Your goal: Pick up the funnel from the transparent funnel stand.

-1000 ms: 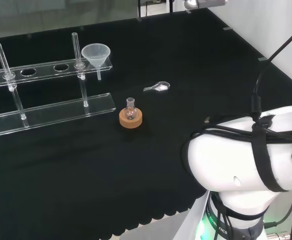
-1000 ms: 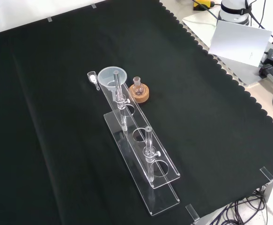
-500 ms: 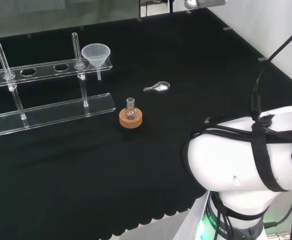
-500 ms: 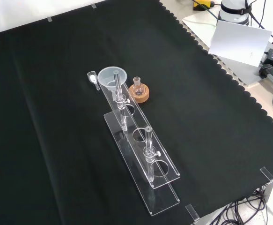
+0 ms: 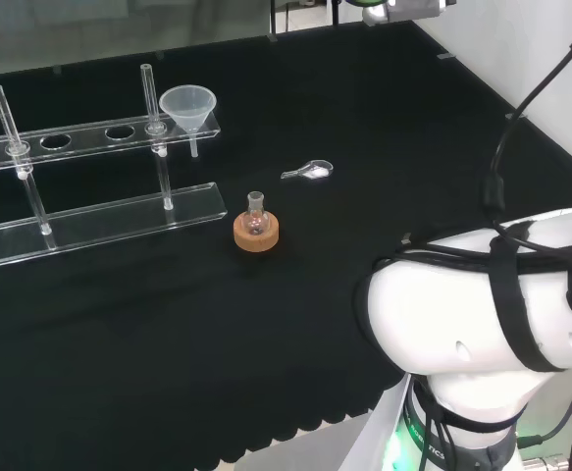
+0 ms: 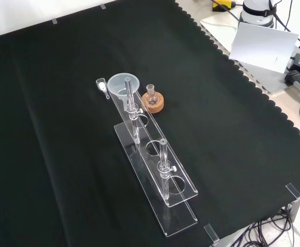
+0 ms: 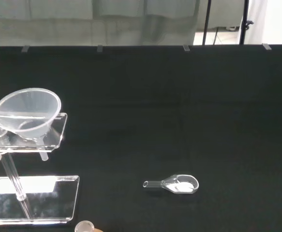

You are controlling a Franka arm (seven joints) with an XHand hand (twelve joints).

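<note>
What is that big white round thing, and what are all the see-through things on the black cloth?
The big white round thing is part of a robot arm. One camera sits behind the arm and looks over it at the bench. Another looks down at the cloth from the front. A third rides on the robot's wrist, so it sees things from close up.

On the black cloth stands a clear plastic stand with round holes in its top shelf. A funnel sits in the hole at one end, with its spout hanging down. Close by, a tiny glass flask rests on a cork ring so that it can't roll away. There is also a small clear scoop with a bit of white powder in it.

Nothing is being held yet. The funnel is still in its stand.
</note>
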